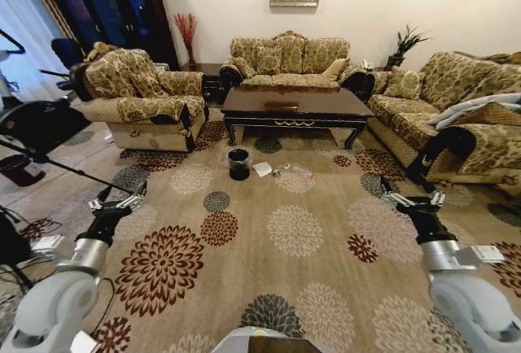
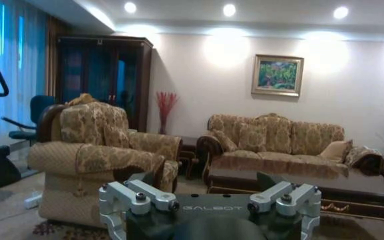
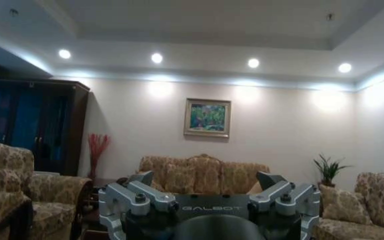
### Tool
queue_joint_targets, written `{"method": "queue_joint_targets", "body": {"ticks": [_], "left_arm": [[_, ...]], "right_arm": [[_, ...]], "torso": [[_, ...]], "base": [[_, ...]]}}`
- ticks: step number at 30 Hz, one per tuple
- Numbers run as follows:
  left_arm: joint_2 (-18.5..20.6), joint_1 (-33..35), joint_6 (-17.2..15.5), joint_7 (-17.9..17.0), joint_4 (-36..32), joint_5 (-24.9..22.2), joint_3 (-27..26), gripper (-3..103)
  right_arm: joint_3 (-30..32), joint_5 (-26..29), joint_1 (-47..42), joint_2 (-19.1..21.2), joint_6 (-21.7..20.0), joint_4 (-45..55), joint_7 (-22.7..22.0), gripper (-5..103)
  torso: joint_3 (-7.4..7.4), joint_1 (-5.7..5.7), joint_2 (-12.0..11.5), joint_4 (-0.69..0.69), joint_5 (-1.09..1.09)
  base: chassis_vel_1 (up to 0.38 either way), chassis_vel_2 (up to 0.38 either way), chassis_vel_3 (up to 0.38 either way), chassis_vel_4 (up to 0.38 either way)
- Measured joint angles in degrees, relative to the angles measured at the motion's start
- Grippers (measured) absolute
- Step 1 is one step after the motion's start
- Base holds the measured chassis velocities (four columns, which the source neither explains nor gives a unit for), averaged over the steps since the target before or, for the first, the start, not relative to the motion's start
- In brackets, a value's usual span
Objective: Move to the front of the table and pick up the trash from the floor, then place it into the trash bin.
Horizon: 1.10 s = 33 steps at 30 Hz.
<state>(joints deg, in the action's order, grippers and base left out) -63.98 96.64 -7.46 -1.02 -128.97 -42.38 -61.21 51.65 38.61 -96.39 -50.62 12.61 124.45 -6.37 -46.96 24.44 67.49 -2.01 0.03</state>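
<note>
The floor [image 1: 269,280] is a wide beige carpet with round flower medallions, running from the robot out to the seating. Around the table [image 1: 296,106] stand the big pieces: a three-seat sofa [image 1: 289,58] behind it against the wall, an armchair [image 1: 138,97] off its left end, and another sofa [image 1: 444,105] off its right end. The table itself is low, dark and glossy, with curved legs and a gold scroll on its front edge; in the left wrist view its front edge [image 2: 299,192] shows just past the hand.

In front of the table, on the carpet, stands the trash bin [image 1: 239,163], small, round and black, near the table's left front leg. Just beside the bin, still in front of the table, lies the trash: a crumpled white paper [image 1: 262,169], then a tiny dark object [image 1: 276,173], then a clear bottle [image 1: 298,171] whose details are too small to make out. All of it lies on the floor, apart from the bin.

Well short of the table, both arms are held out high over the carpet. The left hand [image 1: 118,201] has its fingers spread apart with nothing between them, and the right hand [image 1: 413,200] is likewise spread and empty.
</note>
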Motion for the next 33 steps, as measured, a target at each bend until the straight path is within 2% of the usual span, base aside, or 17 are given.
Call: {"method": "queue_joint_targets", "body": {"ticks": [2,4,5,8,9,10,12,13,15,17,19,22,26,29,33], "left_arm": [[-1.5,-1.63,-0.87,-1.01,1.22,2.3,2.66,100],[-3.82,-4.16,-2.25,-2.57,3.05,6.01,6.78,100],[-3.82,-4.16,-2.25,-2.57,3.05,6.01,6.78,100],[-7.11,-7.76,-4.22,-4.83,5.63,11.25,12.63,100],[-9.09,-9.94,-5.4,-6.22,7.21,14.45,16.18,100],[-9.09,-9.94,-5.4,-6.22,7.21,14.45,16.18,100],[-10.27,-11.26,-5.85,-6.36,8.18,16.73,18.49,100],[-9.97,-11.25,-5.57,-6.09,8.1,17.29,18.67,100],[-9.63,-11.0,-4.88,-5.63,7.56,18.11,18.61,100],[-9.54,-10.72,-4.25,-5.12,6.87,19.33,18.23,100],[-9.52,-10.4,-3.81,-4.72,5.92,20.37,17.83,100],[-9.52,-8.86,-3.39,-4.19,0.96,21.5,16.91,100],[-9.49,-8.23,-3.09,-3.68,-1.82,21.6,16.0,100],[-9.32,-7.65,-2.54,-2.6,-2.59,21.99,15.05,100],[-9.52,-7.36,-1.94,-1.88,-0.8,21.99,15.18,100]], "right_arm": [[-0.87,-1.47,0.12,-1.43,0.27,-0.43,-1.05,100],[-3.39,-5.32,0.25,-5.01,1.03,-1.82,-3.88,100],[-3.39,-5.32,0.25,-5.01,1.03,-1.82,-3.88,100],[-7.04,-11.08,0.54,-10.23,2.26,-3.77,-8.1,100],[-9.16,-14.37,0.7,-13.22,2.95,-4.91,-10.51,100],[-9.16,-14.37,0.7,-13.22,2.95,-4.91,-10.51,100],[-11.52,-18.01,0.87,-16.5,3.75,-6.15,-13.19,100],[-12.35,-19.78,1.1,-17.82,4.62,-6.87,-13.56,100],[-11.45,-21.09,2.29,-17.97,6.52,-7.35,-10.79,100],[-10.71,-21.17,2.47,-18.01,6.32,-6.88,-9.97,100],[-10.22,-20.94,2.4,-18.13,5.36,-5.85,-10.01,100],[-8.64,-20.31,0.38,-18.17,0.65,-0.58,-12.72,100],[-7.29,-19.93,-1.28,-17.89,-1.55,2.51,-13.58,100],[-4.39,-17.19,-3.04,-16.35,-1.75,4.62,-9.05,100],[-2.81,-16.3,-3.58,-14.76,-1.33,3.69,-5.86,100]], "torso": [[0.0,0.0,0.0,-0.03,-0.09],[0.0,0.0,0.0,0.0,-0.02],[0.0,0.0,0.0,0.0,-0.02],[0.0,0.0,0.0,0.01,-0.03],[0.0,0.0,0.0,0.01,-0.02],[0.0,0.0,0.0,0.01,-0.02],[0.0,0.01,-0.01,0.05,-0.13],[-0.01,0.0,-0.01,0.06,0.04],[0.0,0.0,0.0,-0.03,-0.05],[0.0,0.0,0.0,-0.04,-0.06],[0.0,0.0,-0.01,-0.03,0.01],[0.0,0.0,0.0,0.02,-0.02],[0.01,-0.01,0.0,0.01,-0.03],[0.01,-0.01,0.0,0.01,-0.04],[0.0,0.0,0.0,0.0,-0.03]], "base": [[0.0,0.0,0.0,0.0],[0.0,0.0,0.0,0.0],[0.0,0.0,0.0,0.0],[0.0,0.0,0.0,0.0],[0.0,0.0,0.0,0.0],[0.0,0.0,0.0,0.0],[0.0,0.0,0.0,0.0],[0.0,0.0,0.0,0.0],[0.0,0.0,0.0,0.0],[0.0,0.0,0.0,0.0],[0.0,0.0,0.0,0.0],[0.0,0.0,0.0,0.0],[0.0,0.0,0.0,0.0],[0.0,0.0,0.0,0.0],[0.0,0.0,0.0,0.0]]}}
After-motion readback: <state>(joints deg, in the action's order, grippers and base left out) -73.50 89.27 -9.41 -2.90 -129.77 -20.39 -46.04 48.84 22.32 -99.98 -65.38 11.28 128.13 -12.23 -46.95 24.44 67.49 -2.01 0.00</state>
